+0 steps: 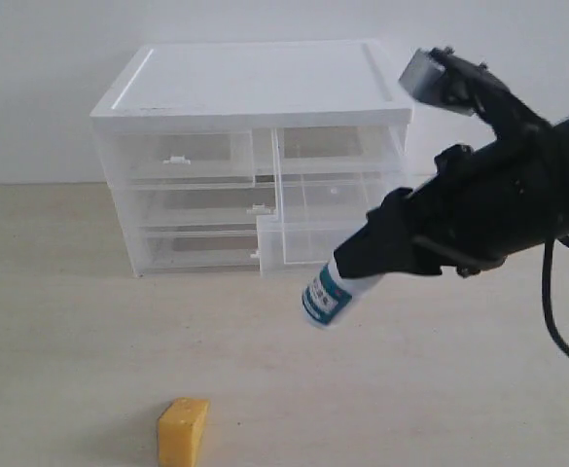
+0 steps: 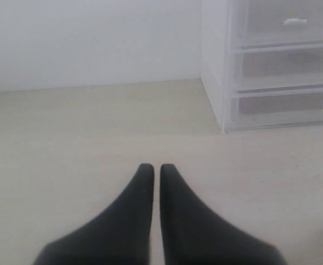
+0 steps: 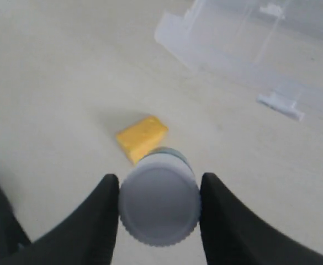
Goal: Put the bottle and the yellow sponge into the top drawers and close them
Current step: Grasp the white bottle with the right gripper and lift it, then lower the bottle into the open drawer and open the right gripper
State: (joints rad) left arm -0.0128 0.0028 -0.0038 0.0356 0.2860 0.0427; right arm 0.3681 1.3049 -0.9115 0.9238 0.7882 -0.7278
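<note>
My right gripper (image 1: 357, 265) is shut on the white cap of the bottle (image 1: 328, 297), which hangs tilted in the air in front of the cabinet with its teal label downward. In the right wrist view the fingers press both sides of the bottle's cap (image 3: 160, 204). The yellow sponge (image 1: 183, 431) lies on the table near the front edge, also beyond the bottle in the wrist view (image 3: 142, 136). The left top drawer (image 1: 177, 156) is closed; the right top drawer (image 1: 337, 146) seems pulled out. My left gripper (image 2: 157, 168) is shut and empty over bare table.
The white-topped clear cabinet (image 1: 255, 83) stands at the back against the wall, with two full-width drawers under the top ones. In the left wrist view the cabinet (image 2: 216, 83) is off to one side. The right arm's cable (image 1: 551, 311) hangs at the right.
</note>
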